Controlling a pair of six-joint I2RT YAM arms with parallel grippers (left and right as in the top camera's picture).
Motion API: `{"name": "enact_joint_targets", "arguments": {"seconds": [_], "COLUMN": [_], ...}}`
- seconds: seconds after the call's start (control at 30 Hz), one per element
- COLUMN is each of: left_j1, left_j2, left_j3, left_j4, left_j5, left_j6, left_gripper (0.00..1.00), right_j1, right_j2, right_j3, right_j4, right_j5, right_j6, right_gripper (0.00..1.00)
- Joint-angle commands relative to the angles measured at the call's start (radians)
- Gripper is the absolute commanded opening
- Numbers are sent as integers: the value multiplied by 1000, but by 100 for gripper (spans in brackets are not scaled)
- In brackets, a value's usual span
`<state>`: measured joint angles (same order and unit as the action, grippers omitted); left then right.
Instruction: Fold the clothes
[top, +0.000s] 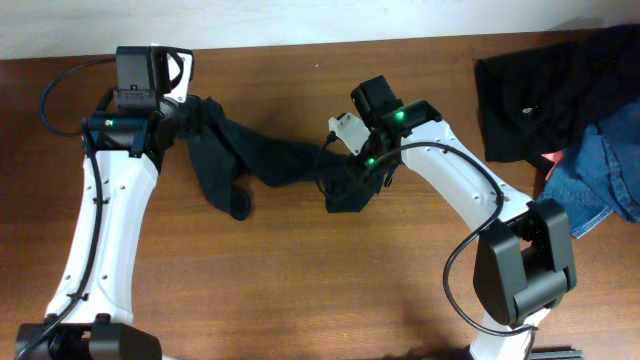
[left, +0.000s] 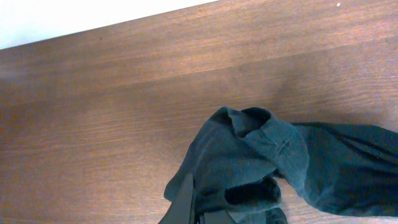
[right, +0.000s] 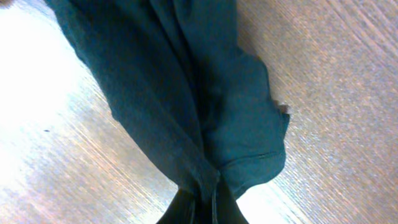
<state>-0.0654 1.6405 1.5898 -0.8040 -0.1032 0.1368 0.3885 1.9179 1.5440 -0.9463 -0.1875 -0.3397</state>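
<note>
The clothes, a black T-shirt, hang bunched into a rope between my two grippers over the brown table. My left gripper is shut on one end at the far left, where a loose fold droops down. In the left wrist view the clothes spread away from the gripper, whose dark fingers pinch the fabric. My right gripper is shut on the other end near the middle. In the right wrist view the clothes gather into the gripper. No logo shows.
A pile of other garments lies at the back right: a black piece and blue denim with a bit of red between them. The table's far edge meets a white wall.
</note>
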Motion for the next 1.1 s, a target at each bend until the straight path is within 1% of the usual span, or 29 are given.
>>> {"name": "enact_joint_targets", "arguments": {"seconds": [0.0, 0.33, 0.4, 0.5, 0.53, 0.57, 0.87, 0.9, 0.97, 1.0, 1.07], "left_j1": [1, 1, 1, 1, 1, 1, 1, 1, 1, 1, 1], "left_j2": [-16, -16, -16, -16, -16, -16, -16, -16, -16, -16, -16], "left_j3": [16, 16, 16, 16, 16, 16, 16, 16, 16, 16, 16], "left_j4": [2, -6, -6, -6, -6, -6, -6, -6, -9, -10, -13], "left_j5": [10, 10, 10, 10, 10, 10, 10, 10, 10, 10, 10], "left_j6": [-9, -9, -9, -9, -9, -9, -9, -9, -9, -9, -9], "left_gripper": [1, 1, 1, 1, 1, 1, 1, 1, 1, 1, 1], "right_j1": [6, 6, 6, 11, 14, 18, 25, 25, 25, 26, 26], "right_j2": [-13, 2, 8, 9, 10, 10, 10, 10, 10, 13, 18], "right_j3": [15, -3, -3, -3, -3, -3, -3, -3, -3, -6, -21], "right_j4": [3, 17, 15, 17, 18, 18, 14, 10, -3, -10, -11], "right_j5": [-67, -81, -96, -98, -98, -97, -97, -97, -97, -97, -97], "right_j6": [7, 8, 8, 7, 8, 7, 7, 7, 7, 7, 6], "right_gripper": [4, 4, 11, 13, 16, 17, 18, 22, 38, 44, 53]}}
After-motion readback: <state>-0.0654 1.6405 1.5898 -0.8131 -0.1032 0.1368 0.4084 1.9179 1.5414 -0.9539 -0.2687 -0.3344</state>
